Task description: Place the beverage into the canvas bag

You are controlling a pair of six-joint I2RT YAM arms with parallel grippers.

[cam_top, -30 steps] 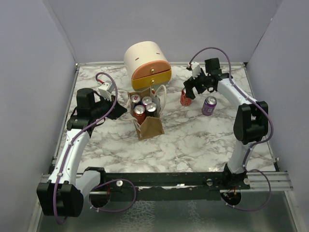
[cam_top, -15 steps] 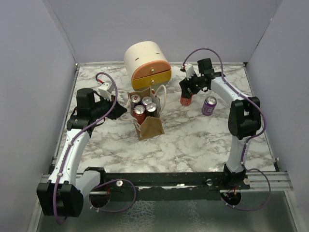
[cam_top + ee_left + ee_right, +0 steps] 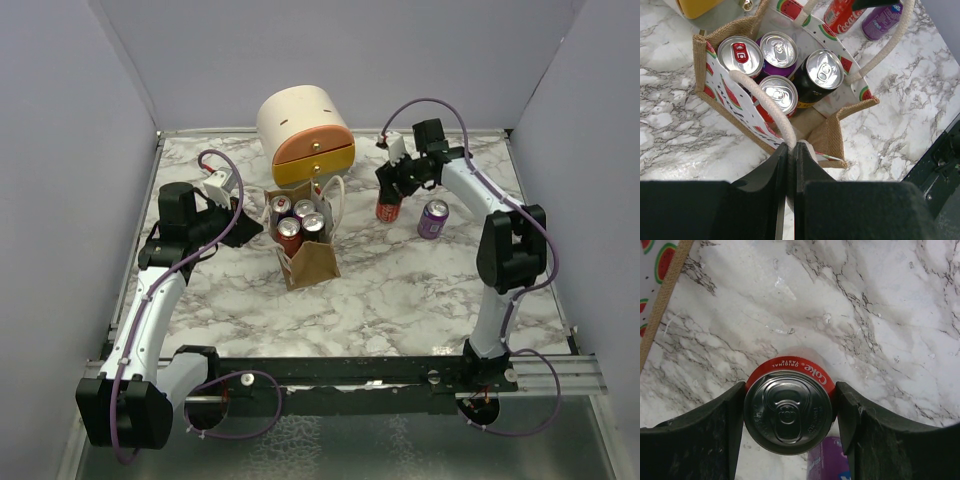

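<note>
Left of the canvas bag [image 3: 309, 262], the left fingers [image 3: 255, 226] are pinched tight on its near cream handle [image 3: 765, 100] and rim; the bag stands upright on the marble table [image 3: 400, 290], holding four cans [image 3: 780, 49] tops up; right of the bag, a Coke can [image 3: 788, 412] stands on the table, with the right fingers [image 3: 391, 192] pressed against both its sides; a purple can [image 3: 433, 218] stands farther right of the bag, just beside the Coke can.

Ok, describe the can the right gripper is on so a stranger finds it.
Start at the cream-and-orange box at the back. Right of it stand two cans; take the red can between the right gripper's fingers, not the purple can beside it.
</note>
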